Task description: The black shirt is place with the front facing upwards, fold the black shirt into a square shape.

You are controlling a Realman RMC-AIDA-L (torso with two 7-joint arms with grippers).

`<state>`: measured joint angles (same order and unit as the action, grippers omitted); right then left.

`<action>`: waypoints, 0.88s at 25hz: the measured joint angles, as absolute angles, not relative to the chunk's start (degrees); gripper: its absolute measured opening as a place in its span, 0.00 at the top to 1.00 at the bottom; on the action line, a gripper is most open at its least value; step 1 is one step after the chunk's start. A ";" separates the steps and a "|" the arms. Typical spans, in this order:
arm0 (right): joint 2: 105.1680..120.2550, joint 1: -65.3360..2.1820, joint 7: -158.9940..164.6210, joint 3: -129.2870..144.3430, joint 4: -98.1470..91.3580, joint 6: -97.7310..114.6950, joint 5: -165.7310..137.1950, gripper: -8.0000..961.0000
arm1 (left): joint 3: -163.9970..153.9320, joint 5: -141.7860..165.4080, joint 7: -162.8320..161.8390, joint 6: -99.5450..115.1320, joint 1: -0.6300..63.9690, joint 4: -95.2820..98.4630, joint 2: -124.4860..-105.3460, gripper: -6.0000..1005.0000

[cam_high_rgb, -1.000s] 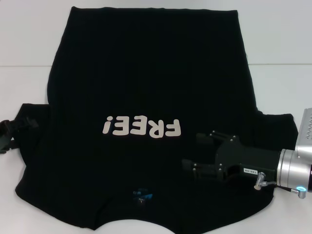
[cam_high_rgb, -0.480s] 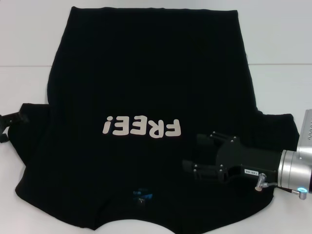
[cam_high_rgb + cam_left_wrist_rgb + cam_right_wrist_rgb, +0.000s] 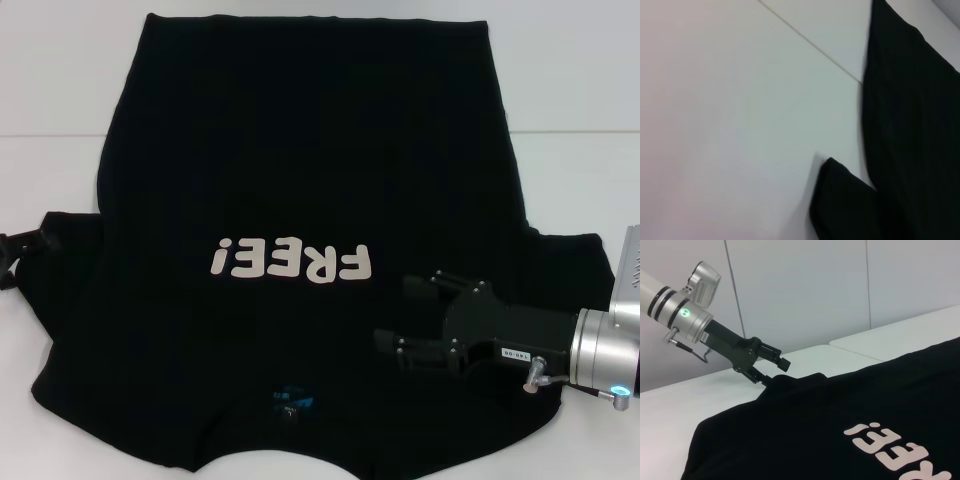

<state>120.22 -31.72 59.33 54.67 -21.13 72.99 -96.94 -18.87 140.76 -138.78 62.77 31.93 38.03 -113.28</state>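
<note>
Right now the black shirt (image 3: 300,200) lies spread flat on the white worktop (image 3: 570,170), front up, its hem toward the far edge and its collar with the blue neck label (image 3: 290,398) at the near edge. The off-white "FREE!" lettering (image 3: 290,262) sits across its middle. My right gripper (image 3: 410,312) hovers low over the shirt near its right sleeve, fingers parted and holding nothing. My left gripper (image 3: 774,371) is at the left sleeve (image 3: 60,250), by the worktop's left edge, its fingers meeting the cloth's edge; they have not closed on it.
</note>
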 joint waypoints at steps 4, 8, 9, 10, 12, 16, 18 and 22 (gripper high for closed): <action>120.22 -31.72 59.32 54.66 -21.11 72.99 -96.94 0.05 | -20.06 141.02 -138.86 63.48 32.23 37.83 -113.30 0.07; 120.23 -31.72 59.32 54.67 -21.10 72.99 -96.94 0.05 | -21.25 140.99 -138.90 64.37 32.44 37.87 -113.40 0.08; 120.23 -31.72 59.33 54.67 -21.11 72.99 -96.94 0.05 | -21.29 140.99 -138.85 64.54 32.47 37.90 -113.40 0.09; 120.22 -31.72 59.33 54.67 -21.11 72.98 -96.94 0.05 | -21.38 141.02 -138.76 64.79 32.56 38.02 -113.40 0.09; 120.23 -31.72 59.32 54.67 -21.12 72.96 -96.94 0.05 | -21.64 141.09 -138.71 65.00 32.61 38.30 -113.40 0.09; 120.22 -31.72 59.32 54.67 -21.15 72.96 -96.94 0.05 | -23.15 141.55 -138.62 65.02 32.50 39.60 -113.38 0.10; 120.22 -31.72 59.33 54.67 -21.16 72.98 -96.94 0.05 | -24.54 142.56 -138.59 64.73 32.46 40.28 -113.40 0.11; 120.22 -31.68 59.32 54.63 -21.18 73.43 -96.94 0.05 | -25.43 143.64 -138.60 63.40 32.61 40.45 -113.61 0.24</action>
<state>120.22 -31.68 59.32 54.63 -21.18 73.43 -96.94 -25.43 143.64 -138.60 63.40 32.61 40.45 -113.61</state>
